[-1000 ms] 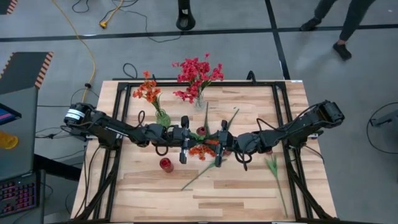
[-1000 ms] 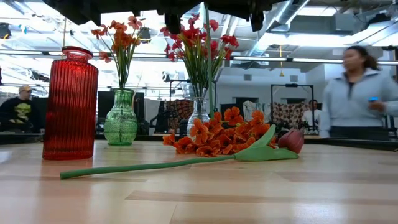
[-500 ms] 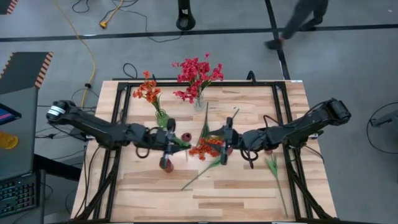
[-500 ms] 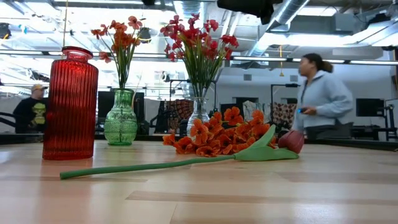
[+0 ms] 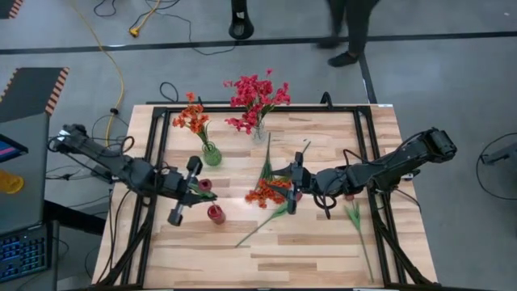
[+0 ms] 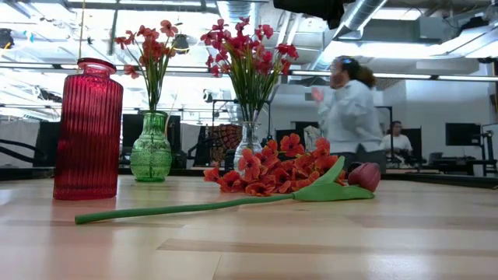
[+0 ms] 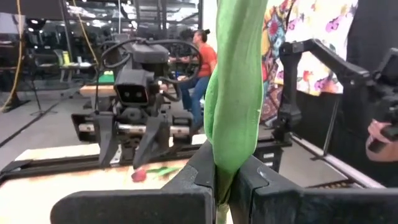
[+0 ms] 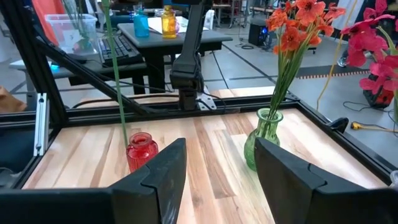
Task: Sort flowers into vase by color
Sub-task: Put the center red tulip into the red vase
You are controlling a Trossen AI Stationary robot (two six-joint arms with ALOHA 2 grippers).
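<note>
My left gripper (image 5: 196,188) is over the table's left half, just beyond the red vase (image 5: 216,213), shut on a tulip whose dark red bud (image 5: 204,184) shows beside it. My right gripper (image 5: 291,187) hovers open at mid-table over an orange spray (image 5: 265,192) lying flat. A second tulip (image 6: 364,176) lies beside the spray, its stem (image 5: 260,226) running toward the near edge. A third tulip (image 5: 355,217) lies on the right. The green vase (image 5: 212,153) holds orange sprays (image 5: 192,120). The clear vase (image 6: 249,140) holds pink-red sprays (image 5: 257,95). My left gripper (image 7: 227,171) pinches the tulip between its two fingers on the green leaf-wrapped stem (image 7: 231,134). The fingers come in level from the table's left and lie across the stem. The tulip is lifted clear and upright; its thin lower stem (image 8: 117,81) hangs down beside the red vase (image 8: 142,150).
Black frame rails (image 5: 161,145) run along the table's left, far and right sides. The green vase stands in the far-left part of the table, the clear vase at far centre and the red vase at mid-left. Bare wood lies along the near edge (image 5: 307,259). A person (image 6: 350,117) walks in the room beyond the table.
My left gripper has drawn back from mid-table toward the left edge, carrying the tulip away from the right gripper and over to the red vase. The right gripper has stayed near the orange spray. The person beyond the table has walked across the room.
</note>
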